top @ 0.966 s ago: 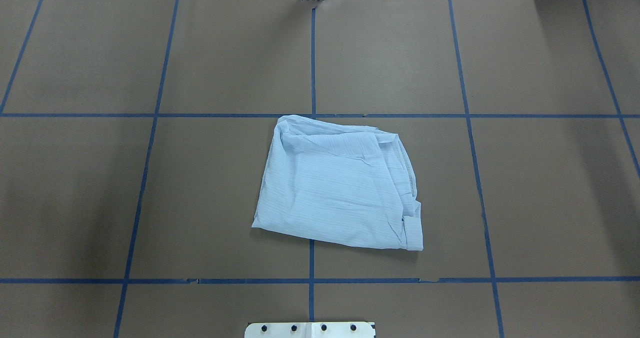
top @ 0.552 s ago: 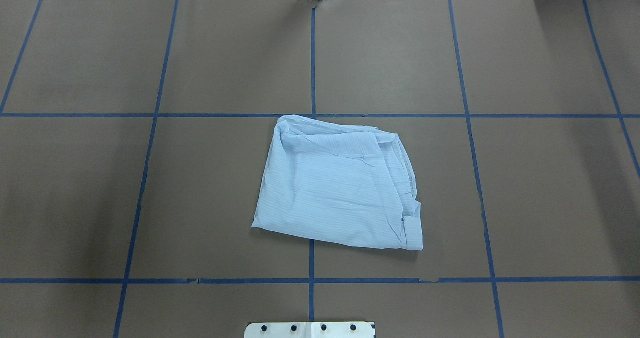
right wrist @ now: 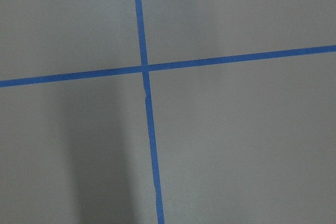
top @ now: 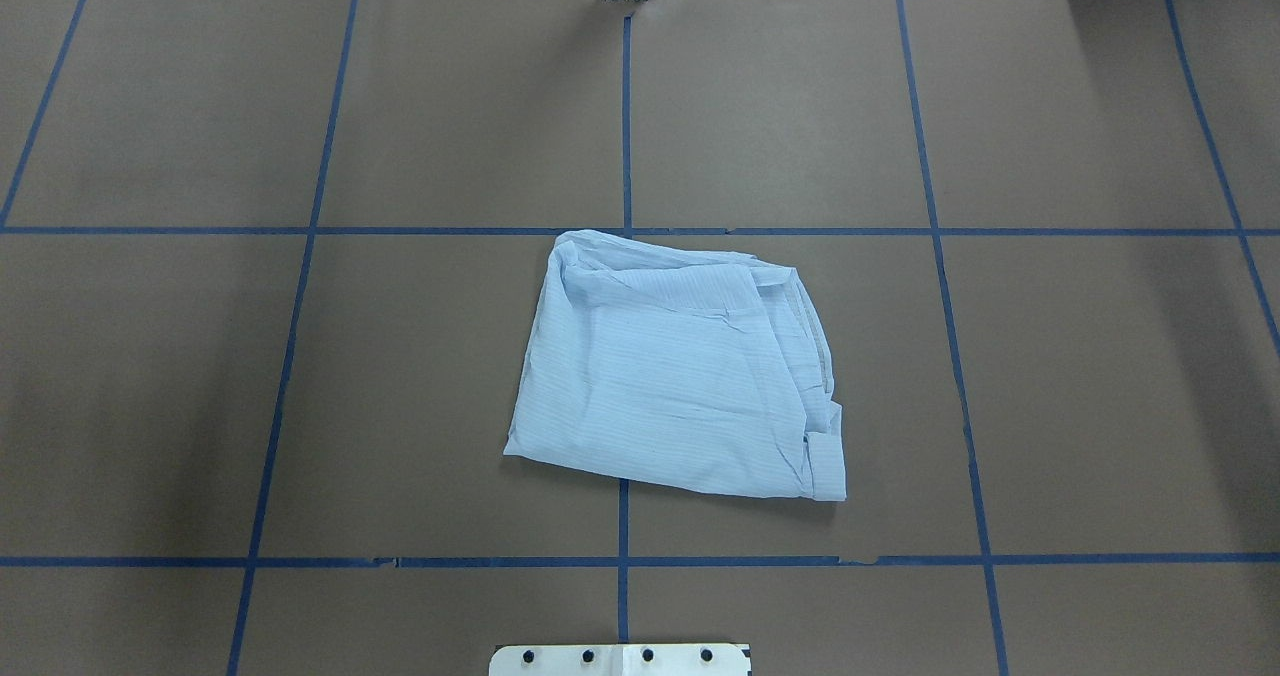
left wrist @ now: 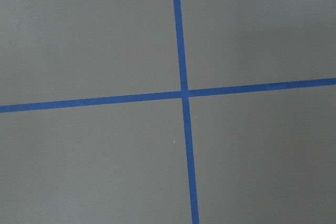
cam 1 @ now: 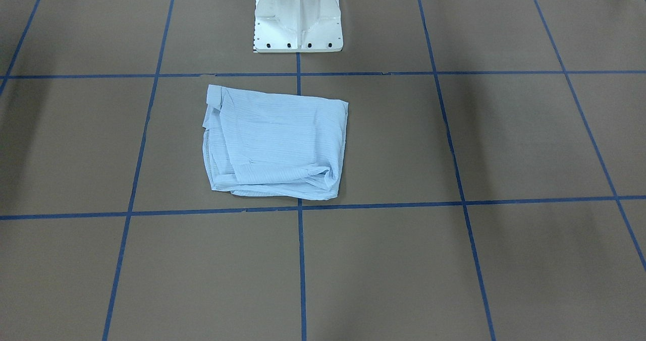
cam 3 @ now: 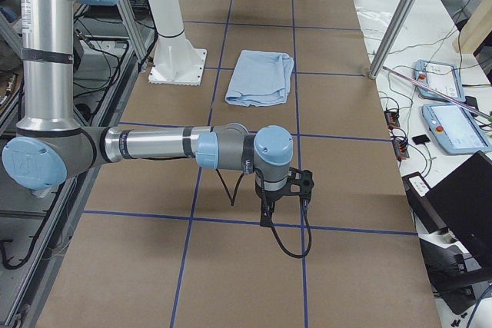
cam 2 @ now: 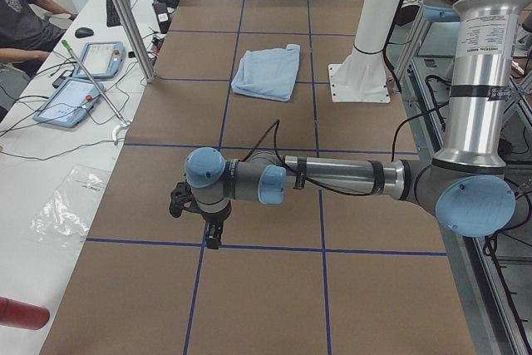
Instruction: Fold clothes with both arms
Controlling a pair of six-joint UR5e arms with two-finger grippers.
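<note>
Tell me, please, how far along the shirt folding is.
Done, apparently: the light blue shirt lies folded into a compact, roughly square bundle mid-table. In hand: nothing; the left gripper and right gripper hang over the bare brown table at opposite ends, well clear of the shirt. Left: perhaps only tidying the bundle's uneven layered edge, if anything.

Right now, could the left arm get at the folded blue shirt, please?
Probably yes: the folded shirt lies flat near the white pedestal, the left gripper hangs over the brown table off to its side, and nothing stands between them.
</note>
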